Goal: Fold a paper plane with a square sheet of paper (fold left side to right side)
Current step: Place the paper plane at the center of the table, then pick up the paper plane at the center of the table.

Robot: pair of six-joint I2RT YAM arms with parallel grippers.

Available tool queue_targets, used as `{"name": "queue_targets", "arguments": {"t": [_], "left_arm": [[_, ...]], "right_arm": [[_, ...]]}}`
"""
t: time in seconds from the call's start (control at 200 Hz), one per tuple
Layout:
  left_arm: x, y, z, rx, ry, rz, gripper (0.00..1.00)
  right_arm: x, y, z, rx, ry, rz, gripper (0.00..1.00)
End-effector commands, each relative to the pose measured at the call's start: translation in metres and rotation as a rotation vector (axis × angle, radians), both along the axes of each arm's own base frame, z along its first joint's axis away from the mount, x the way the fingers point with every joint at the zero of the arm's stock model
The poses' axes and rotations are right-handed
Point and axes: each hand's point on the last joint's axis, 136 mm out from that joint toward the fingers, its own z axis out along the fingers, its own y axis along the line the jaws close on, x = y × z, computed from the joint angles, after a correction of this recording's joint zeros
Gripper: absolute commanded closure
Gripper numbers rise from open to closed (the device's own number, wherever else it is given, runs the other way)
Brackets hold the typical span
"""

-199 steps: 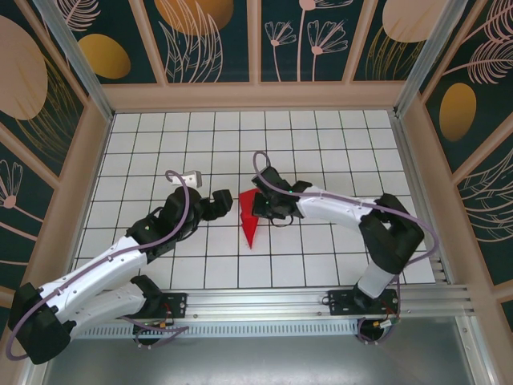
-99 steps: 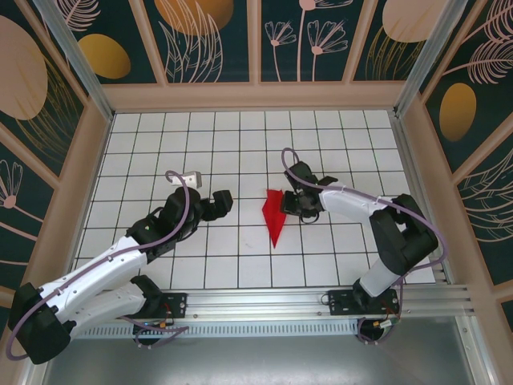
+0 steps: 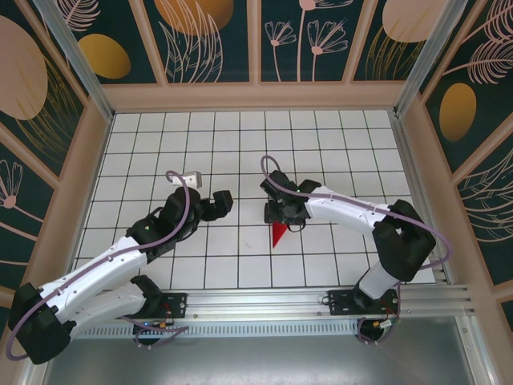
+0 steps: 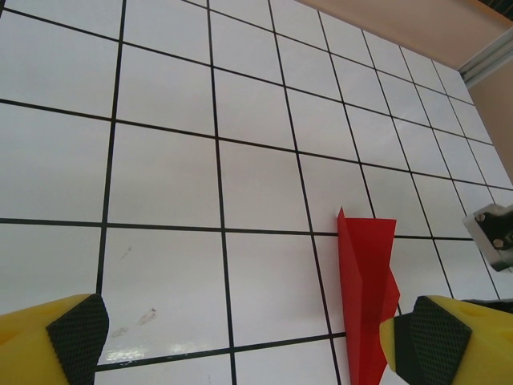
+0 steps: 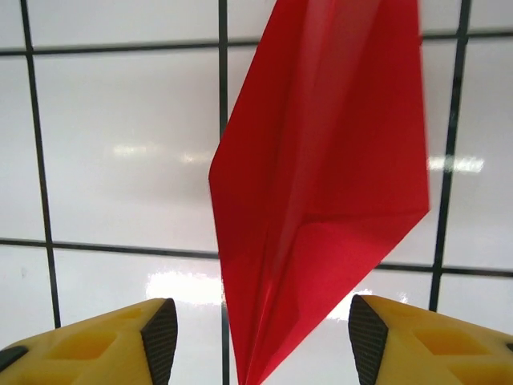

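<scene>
Stillness marks the left of the top view: the left end effector [image 3: 218, 204] sits where it was a second ago, jaws spread wide and empty, well apart from the paper. Right of centre, the paper plane [image 3: 278, 234] has slid rightward across the white gridded worktop [image 3: 160, 136] and now lies flat just below the middle of the frame. Its upper part is hidden under the right end effector [image 3: 282, 213], which was clamped shut a second ago. It has let go and hangs over the plane with its black pads [image 5: 160, 341] partly spread, a gap on either side of the red. That release suggests the folding is done or nearly so. The plane is a narrow bright red dart with lengthwise creases, its point toward the bottom of the frame.
</scene>
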Motion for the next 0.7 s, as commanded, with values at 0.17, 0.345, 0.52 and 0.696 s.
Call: {"name": "queue_targets", "arguments": {"t": [0.17,0.345,0.52,0.696], "left_arm": [[0.001,0.002,0.004,0.011,-0.022,-0.006,0.01],[0.001,0.002,0.003,0.012,-0.020,-0.003,0.02],[0.001,0.002,0.004,0.016,-0.021,-0.005,0.02],[0.001,0.003,0.002,0.018,-0.017,-0.003,0.02]], "right_arm": [[-0.009,0.004,-0.006,0.079,0.036,-0.042,0.43],[-0.008,0.005,-0.016,0.056,0.053,-0.038,0.50],[-0.008,0.005,-0.024,0.040,0.065,-0.033,0.63],[-0.008,0.005,-0.031,0.028,0.077,-0.032,0.68]]}}
